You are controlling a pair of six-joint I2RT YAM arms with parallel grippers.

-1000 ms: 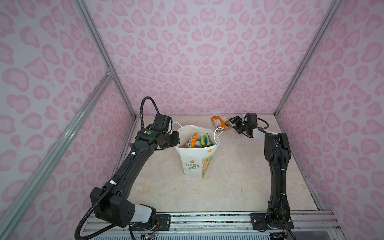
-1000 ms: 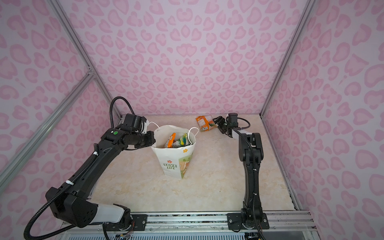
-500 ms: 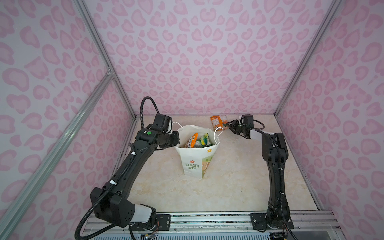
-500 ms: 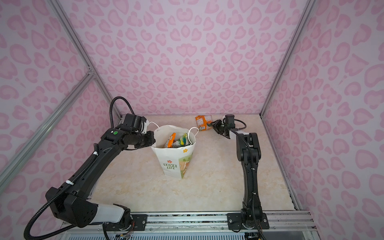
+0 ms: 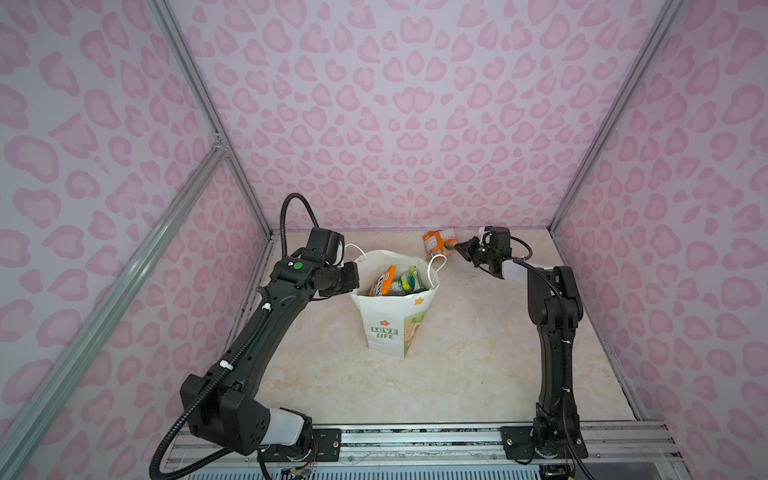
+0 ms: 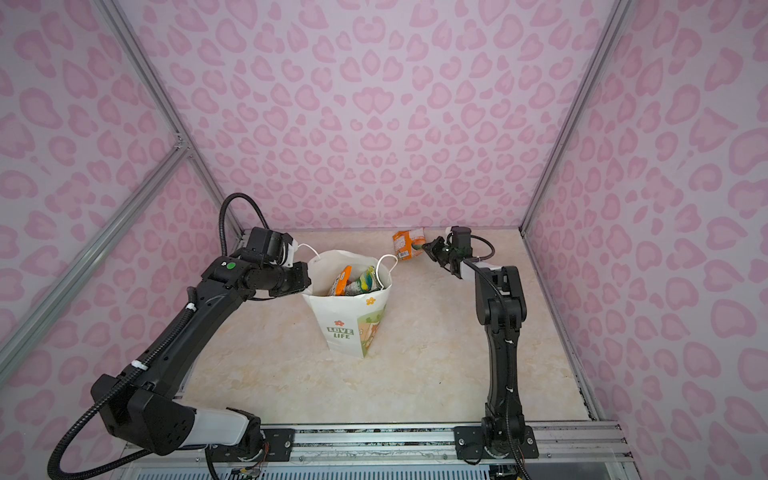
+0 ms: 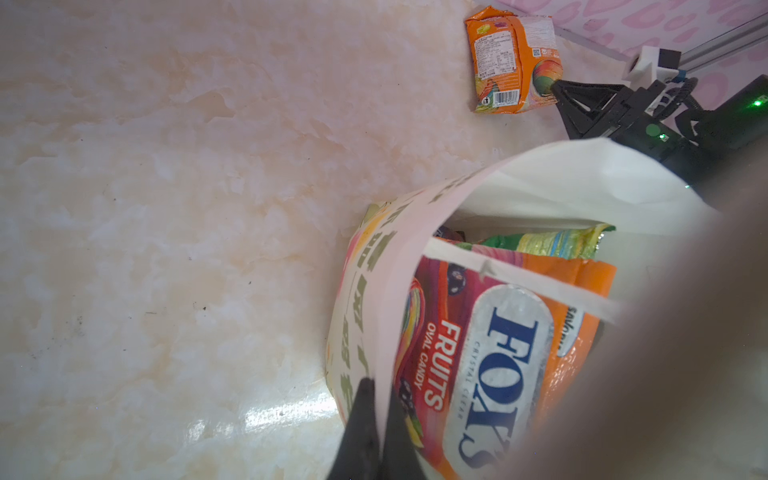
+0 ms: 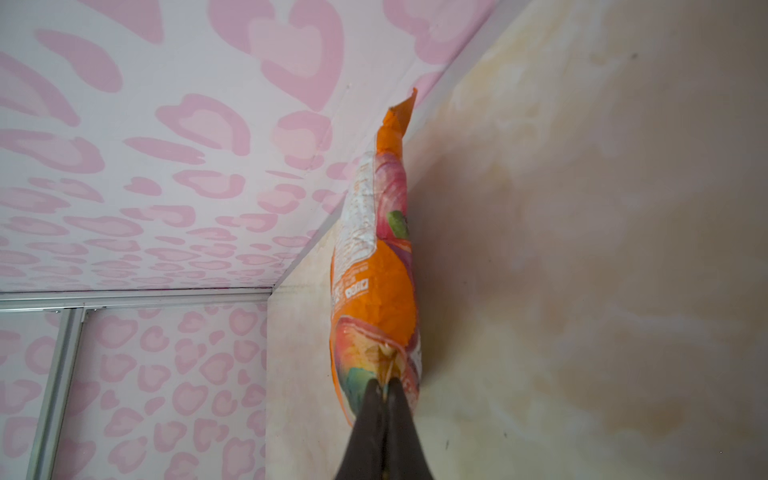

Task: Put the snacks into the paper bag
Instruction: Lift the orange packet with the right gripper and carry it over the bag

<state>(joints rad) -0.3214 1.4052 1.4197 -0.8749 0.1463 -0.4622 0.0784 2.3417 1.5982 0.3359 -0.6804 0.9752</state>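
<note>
The white paper bag (image 5: 388, 326) (image 6: 345, 322) stands upright mid-table, its mouth wide. Several snacks (image 5: 395, 282) (image 6: 353, 282) stick up inside it, among them an orange-red FOX'S packet (image 7: 498, 353) and a green one (image 7: 552, 243). My left gripper (image 5: 353, 276) (image 7: 380, 386) is shut on the bag's left rim, with the paper wall pinched between its fingers. One orange snack packet (image 5: 436, 244) (image 6: 405, 245) (image 7: 511, 62) (image 8: 374, 270) lies on the table by the back wall. My right gripper (image 5: 457, 248) (image 6: 424, 248) (image 8: 384, 384) is shut on that packet's near end.
The pink patterned back wall (image 5: 395, 187) rises just behind the orange packet. The bag's cord handle (image 5: 436, 266) hangs off the rim toward the right arm. Side walls (image 5: 665, 249) close in both sides, and a metal rail (image 5: 415, 436) runs along the front.
My right gripper has slid left to the orange packet and gone from open to shut on its end. The left arm and the bag have not moved.
</note>
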